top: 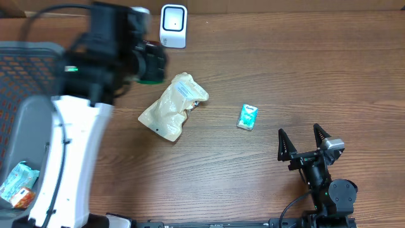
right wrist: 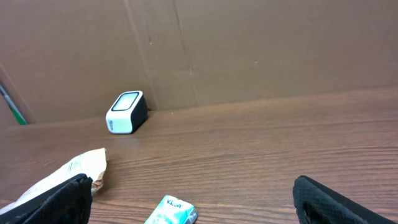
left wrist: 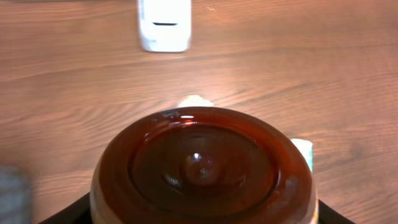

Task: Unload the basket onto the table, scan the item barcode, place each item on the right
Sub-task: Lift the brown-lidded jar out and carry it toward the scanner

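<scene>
My left gripper [top: 149, 62] is shut on a dark brown round bottle [left wrist: 202, 165], whose glossy base fills the left wrist view; black fingers [left wrist: 65, 214] show at its lower sides. From overhead the bottle [top: 152, 61] looks dark with a green part below it. It hangs over the table, short of the white barcode scanner [top: 173, 25] at the back edge, which also appears ahead in the left wrist view as the scanner [left wrist: 164, 25]. My right gripper [top: 304, 143] rests open at the front right, with nothing between its fingers [right wrist: 62, 199].
A beige pouch [top: 172, 106] lies mid-table, and a small teal tissue pack [top: 247, 117] lies to its right. A grey basket [top: 25, 69] stands at the left, with a packet [top: 19, 185] near its front. A cardboard wall [right wrist: 249, 50] backs the table.
</scene>
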